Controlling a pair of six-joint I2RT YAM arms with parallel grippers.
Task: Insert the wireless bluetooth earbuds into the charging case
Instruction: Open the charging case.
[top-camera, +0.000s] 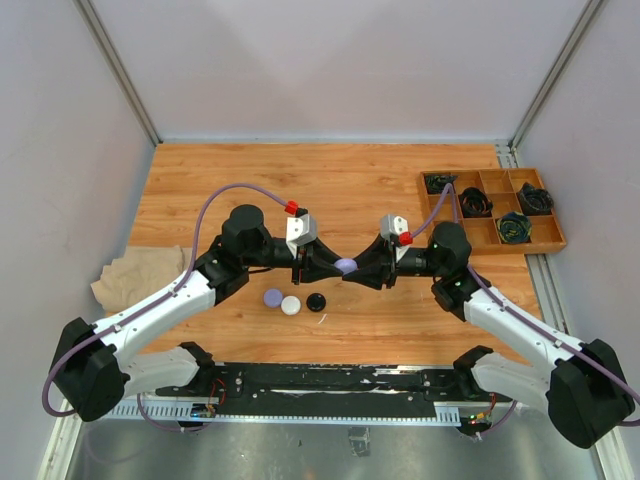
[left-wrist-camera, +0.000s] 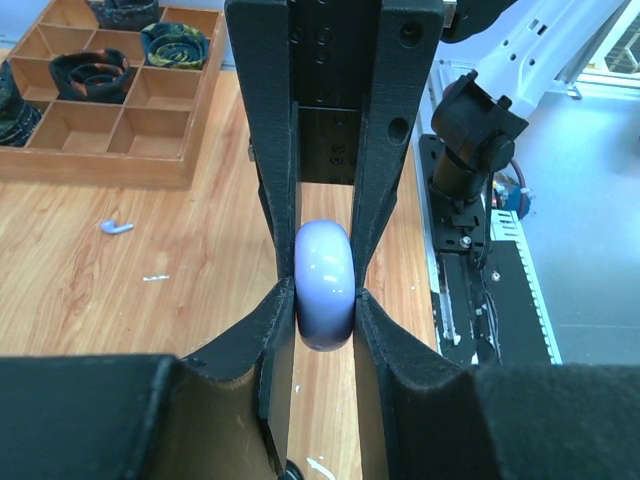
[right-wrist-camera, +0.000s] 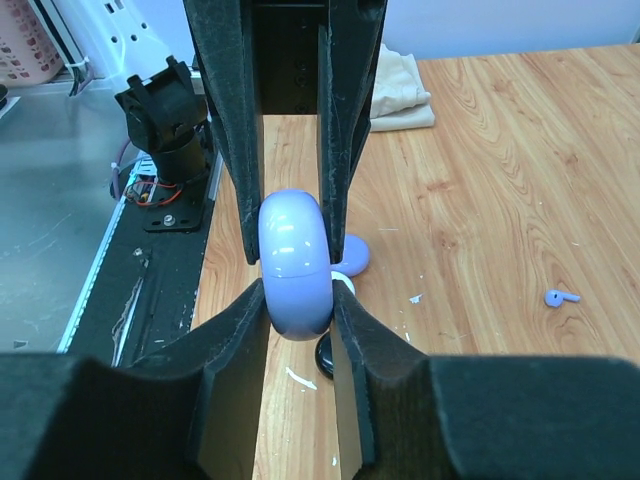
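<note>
Both grippers pinch one lavender charging case (top-camera: 345, 265) in mid-air. The left gripper (left-wrist-camera: 323, 335) is clamped on it from one end. The right gripper (right-wrist-camera: 297, 315) meets it from the opposite end, with pads pressed to both faces, so it looks gripped as well. The case sits right between the four fingertips, and its lid looks closed, with a seam visible.

Two lavender earbuds are seen, lying on the table well apart from the fingers, on the side away from the arm bases. No hand holds them.

Risks:
- The case is smooth and rounded and is held only by its edges. Any uneven squeeze or pull could squirt it out.
- If dropped, it would land on bare wood near the three round pucks (top-camera: 291, 303).
- Prying the lid with two opposed grips could twist the case loose.
- Each earbud is tiny and flat on the wood, so a pick-up could easily miss it.

The wooden tray (top-camera: 497, 182) is far to the right gripper's side. Rolls of patterned fabric (top-camera: 475, 203) fill some compartments, and the others show nothing. No earbuds are visible in the tray.
</note>
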